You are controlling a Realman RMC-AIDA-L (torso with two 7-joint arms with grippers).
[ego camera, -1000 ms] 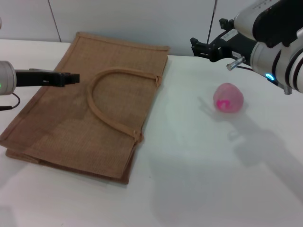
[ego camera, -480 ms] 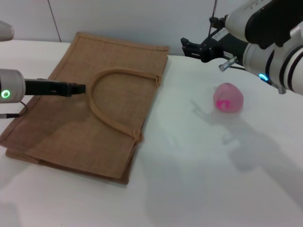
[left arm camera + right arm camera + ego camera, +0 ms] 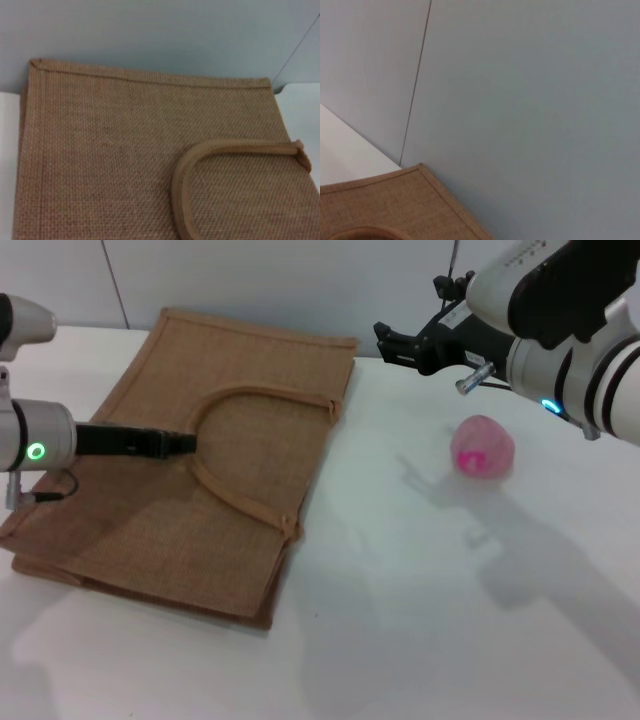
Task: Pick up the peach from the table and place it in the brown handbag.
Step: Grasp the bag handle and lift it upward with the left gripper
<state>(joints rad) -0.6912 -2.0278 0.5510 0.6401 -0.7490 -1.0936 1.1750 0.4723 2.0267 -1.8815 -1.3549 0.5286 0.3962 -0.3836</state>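
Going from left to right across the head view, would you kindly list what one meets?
Left gripper over the brown handbag → bare table → right gripper, raised → peach.

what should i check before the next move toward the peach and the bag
1. Small round pale-pink peach sits free on the broad white table: ok.
2. Right gripper over the peach: not ok, it hangs above the table between bag and peach.
3. Large tan-brown woven jute handbag open to receive fruit: not ok, it lies flat.
4. Left gripper at the arched handle: ok, its tip is beside it.
5. Fingers of either gripper open: ok for the right, it is open; the left, cannot tell.
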